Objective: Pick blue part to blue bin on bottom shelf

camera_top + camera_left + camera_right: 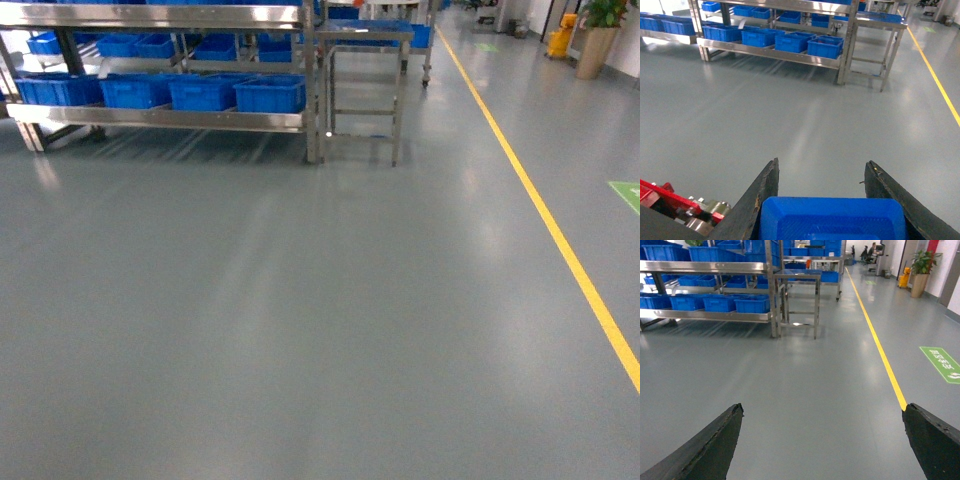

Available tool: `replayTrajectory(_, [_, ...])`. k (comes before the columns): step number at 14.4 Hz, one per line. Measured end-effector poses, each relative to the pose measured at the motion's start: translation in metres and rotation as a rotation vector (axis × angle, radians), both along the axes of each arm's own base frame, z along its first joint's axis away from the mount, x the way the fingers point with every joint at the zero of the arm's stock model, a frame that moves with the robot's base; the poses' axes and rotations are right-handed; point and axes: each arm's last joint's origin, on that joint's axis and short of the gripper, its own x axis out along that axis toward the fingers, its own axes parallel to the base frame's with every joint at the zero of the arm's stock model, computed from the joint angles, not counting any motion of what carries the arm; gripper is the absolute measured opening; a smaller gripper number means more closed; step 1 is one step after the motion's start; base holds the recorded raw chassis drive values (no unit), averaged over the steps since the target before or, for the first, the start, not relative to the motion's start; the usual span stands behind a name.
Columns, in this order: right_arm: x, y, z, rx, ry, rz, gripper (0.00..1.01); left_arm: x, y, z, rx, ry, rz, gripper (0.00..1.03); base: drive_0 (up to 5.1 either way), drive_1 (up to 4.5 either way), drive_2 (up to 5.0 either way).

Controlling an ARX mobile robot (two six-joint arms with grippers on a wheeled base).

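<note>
Head view: blue bins [205,92] sit on the bottom shelf [160,117] across the grey floor [300,330]. Left wrist view: the left end effector [832,200] is clamped on the blue part [832,220]. Right wrist view: the right end effector [822,440] is spread wide, holding nothing.

Grey floor [300,330], yellow line [560,250] (right side), steel rack's bottom shelf [160,117] carrying blue bins [205,92]
</note>
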Motion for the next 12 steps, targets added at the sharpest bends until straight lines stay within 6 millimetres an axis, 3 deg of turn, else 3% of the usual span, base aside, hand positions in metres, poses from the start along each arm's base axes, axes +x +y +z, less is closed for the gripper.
replayTrajectory(3, [0.0,0.0,0.0,0.0,0.0,0.0,0.98,-0.0002,0.0,0.0002,0.0,-0.002,0.0,0.43,-1.6,-1.62,-1.6])
replayTrajectory(12, [0.0,0.0,0.0,0.0,0.0,-0.001,0.98,0.0,-0.0002,0.0,0.0,0.0,-0.004,0.43,0.1,4.37,-4.2])
